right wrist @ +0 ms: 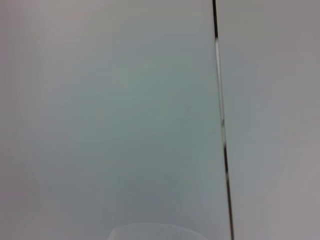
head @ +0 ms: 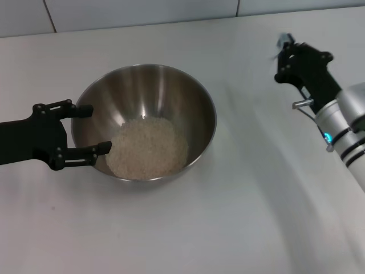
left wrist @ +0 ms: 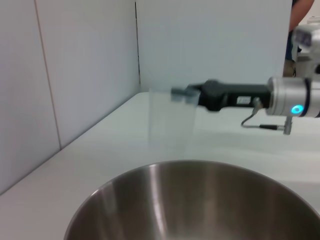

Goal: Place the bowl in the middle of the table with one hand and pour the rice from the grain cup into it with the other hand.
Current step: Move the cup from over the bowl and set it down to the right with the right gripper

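The steel bowl (head: 177, 94) stands in the middle of the white table (head: 239, 228) with a heap of rice (head: 147, 148) in its bottom. My left gripper (head: 98, 128) is open at the bowl's left rim, both fingertips reaching over that stretch of rim. The bowl's rim also fills the bottom of the left wrist view (left wrist: 200, 195). My right gripper (head: 283, 50) is at the far right of the table, well away from the bowl. In the left wrist view it (left wrist: 182, 93) is shut on the rim of the clear grain cup (left wrist: 170, 122), which hangs upright and looks empty.
A white panelled wall (head: 142, 14) runs along the table's far edge. The right wrist view shows only that wall (right wrist: 125, 110) and a pale curved edge (right wrist: 155, 231) at the bottom.
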You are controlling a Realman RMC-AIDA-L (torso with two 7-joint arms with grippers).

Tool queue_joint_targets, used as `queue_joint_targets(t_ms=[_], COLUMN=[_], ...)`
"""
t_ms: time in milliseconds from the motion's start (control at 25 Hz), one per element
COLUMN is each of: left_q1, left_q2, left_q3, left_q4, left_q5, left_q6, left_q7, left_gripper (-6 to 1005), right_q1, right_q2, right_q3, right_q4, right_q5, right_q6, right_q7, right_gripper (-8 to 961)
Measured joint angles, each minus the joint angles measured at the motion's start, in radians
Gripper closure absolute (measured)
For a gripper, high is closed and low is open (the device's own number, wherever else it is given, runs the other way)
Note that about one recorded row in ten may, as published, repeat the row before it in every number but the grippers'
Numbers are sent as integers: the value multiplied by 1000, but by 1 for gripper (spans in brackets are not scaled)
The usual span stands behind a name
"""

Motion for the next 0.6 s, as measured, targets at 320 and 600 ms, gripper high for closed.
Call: queue_joint_targets(t_ms=[320, 600], left_q1=[-5, -10], left_q2=[-2, -2], left_q3=[0, 1], left_q4=[-4, -9], left_q5=[0, 0], left_q6=[-3, -4], left_q7=[1, 1], left_gripper=[162, 161], right_q1=[56, 72], right_q2=[-1, 1], right_q3=[-113, -131], right_q4=[-26, -37], right_q5=[-4, -4], right_q6=[140, 207], right_q7=[14, 7], right_gripper=[847, 840])
